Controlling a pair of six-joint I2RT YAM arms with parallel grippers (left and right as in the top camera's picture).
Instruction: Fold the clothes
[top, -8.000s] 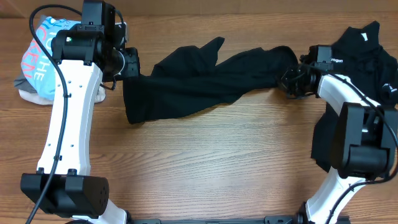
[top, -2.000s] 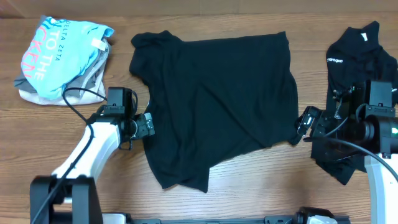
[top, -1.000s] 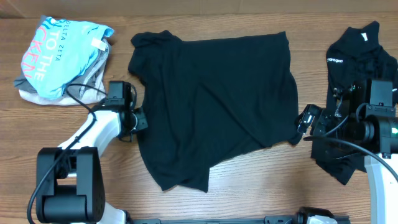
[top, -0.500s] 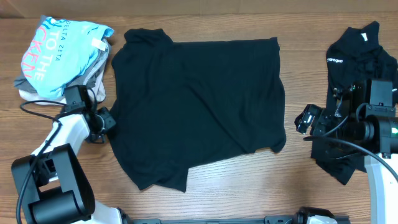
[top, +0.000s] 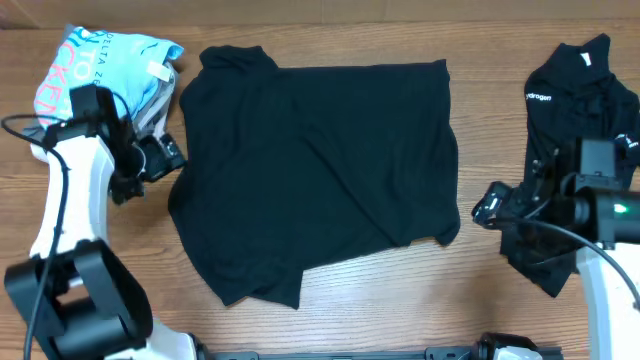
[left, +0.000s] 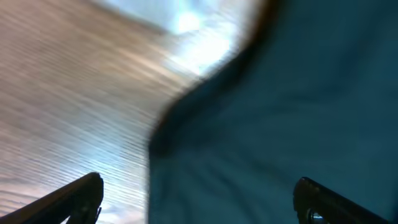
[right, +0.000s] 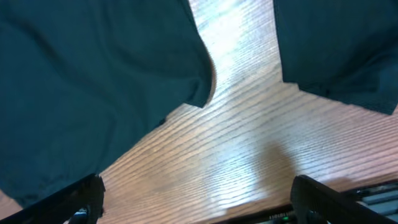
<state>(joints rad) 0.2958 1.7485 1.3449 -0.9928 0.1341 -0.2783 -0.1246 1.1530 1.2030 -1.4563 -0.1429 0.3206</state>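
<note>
A black shirt (top: 315, 170) lies spread flat in the middle of the wooden table. My left gripper (top: 162, 158) hangs open just off its left edge, holding nothing. In the blurred left wrist view that shirt's edge (left: 280, 124) runs under the open left gripper (left: 199, 196). My right gripper (top: 487, 208) stands open beside the shirt's lower right corner. The right wrist view shows that corner (right: 93, 74) and bare wood between the wide-apart jaws of the right gripper (right: 196, 199). A second black shirt (top: 580, 90) with a small white logo lies crumpled at the right.
A pile topped by a light-blue lettered tee (top: 95, 50) sits at the back left, partly hidden by my left arm (top: 75, 190). The second black shirt (right: 342, 50) lies close to the right arm. The table's front edge (right: 311, 210) shows in the right wrist view.
The left gripper dragged the black shirt to the left, then opened and let go of its left edge, drawing back toward the pile. The right gripper opened and moved up and away.
</note>
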